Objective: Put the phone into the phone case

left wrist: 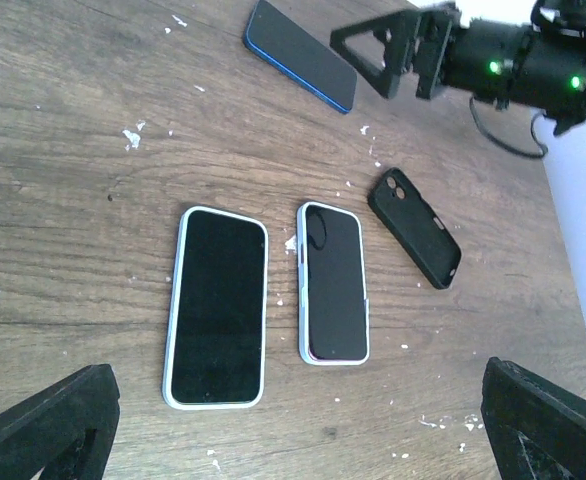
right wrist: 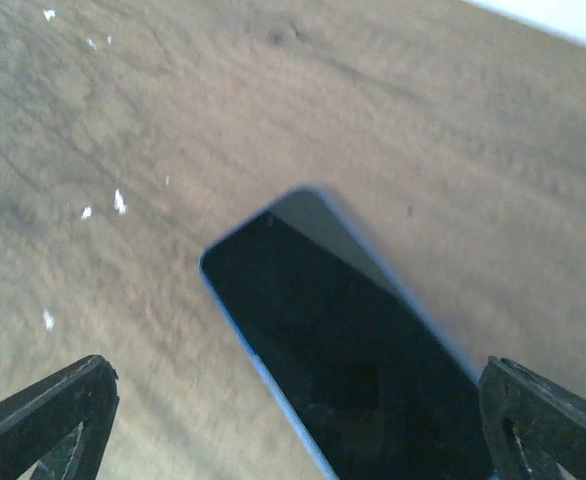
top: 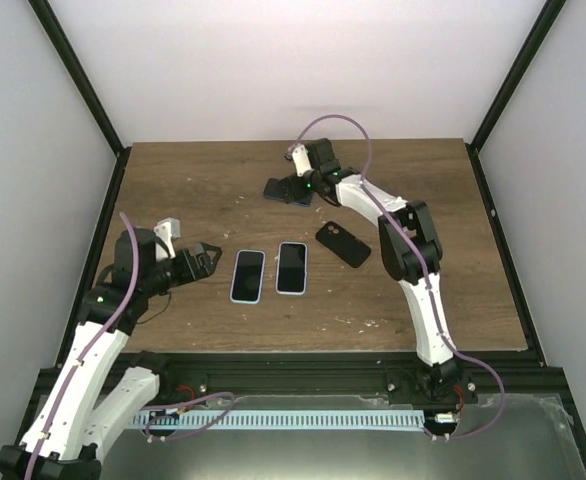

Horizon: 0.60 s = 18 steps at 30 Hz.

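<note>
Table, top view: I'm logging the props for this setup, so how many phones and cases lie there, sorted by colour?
Pale-rimmed phones: 2
Blue-rimmed phone: 1
Black case: 1
Total: 4

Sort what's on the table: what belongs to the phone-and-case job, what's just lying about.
Job: blue-edged phone; black case.
Lying about: left pale-cased phone; right pale-cased phone.
</note>
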Each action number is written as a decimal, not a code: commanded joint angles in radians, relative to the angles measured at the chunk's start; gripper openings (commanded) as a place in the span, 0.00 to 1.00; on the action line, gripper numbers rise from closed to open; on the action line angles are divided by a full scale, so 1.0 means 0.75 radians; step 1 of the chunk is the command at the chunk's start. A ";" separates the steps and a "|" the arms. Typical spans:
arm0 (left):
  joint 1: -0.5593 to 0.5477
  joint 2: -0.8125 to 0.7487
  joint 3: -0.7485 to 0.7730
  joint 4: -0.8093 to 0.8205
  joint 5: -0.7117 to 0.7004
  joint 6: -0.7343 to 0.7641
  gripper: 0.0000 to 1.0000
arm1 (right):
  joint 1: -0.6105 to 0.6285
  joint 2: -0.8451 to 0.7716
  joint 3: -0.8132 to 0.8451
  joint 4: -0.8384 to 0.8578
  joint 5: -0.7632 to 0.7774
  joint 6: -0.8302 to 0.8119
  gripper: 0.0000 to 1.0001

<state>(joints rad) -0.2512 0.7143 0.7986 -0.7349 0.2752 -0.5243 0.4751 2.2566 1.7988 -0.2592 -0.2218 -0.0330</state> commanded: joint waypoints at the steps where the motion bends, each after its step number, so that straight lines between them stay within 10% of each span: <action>1: 0.001 -0.004 -0.012 0.013 0.021 -0.015 1.00 | -0.014 0.163 0.304 -0.196 -0.004 -0.226 1.00; 18: 0.000 0.047 -0.009 0.014 0.019 -0.011 1.00 | -0.077 0.398 0.493 -0.325 -0.166 -0.258 1.00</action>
<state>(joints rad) -0.2512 0.7521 0.7975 -0.7349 0.2817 -0.5274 0.4179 2.5416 2.1265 -0.4454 -0.3202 -0.2028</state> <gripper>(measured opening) 0.995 0.999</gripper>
